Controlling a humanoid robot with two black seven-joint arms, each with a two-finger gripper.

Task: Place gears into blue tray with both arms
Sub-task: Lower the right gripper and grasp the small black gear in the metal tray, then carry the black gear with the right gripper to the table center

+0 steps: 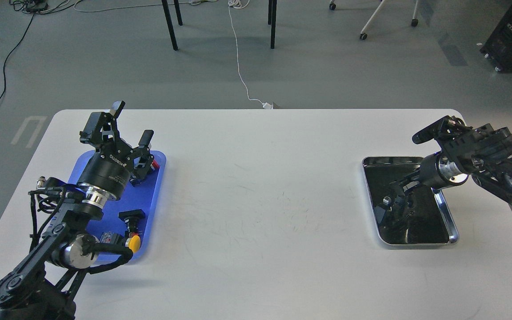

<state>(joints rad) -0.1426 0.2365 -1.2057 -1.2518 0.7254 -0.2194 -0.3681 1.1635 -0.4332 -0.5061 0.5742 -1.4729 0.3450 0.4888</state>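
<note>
The blue tray (154,191) lies at the table's left side, partly under my left arm. My left gripper (132,123) hangs above the tray's far end, pointing up and away, open with nothing between its fingers. My right gripper (396,200) reaches down-left into the steel tray (448,209) at the right. It is dark against the tray's black inside, so its fingers cannot be told apart. No gears can be made out there; only a tiny pale speck (386,201) shows by the gripper's tip.
Push-buttons lie in the blue tray: one with a yellow cap (134,242), a black one (132,216) and a red-tipped one (155,165). Beyond the table's far edge stand chair legs, and a white cable (242,84) crosses the floor.
</note>
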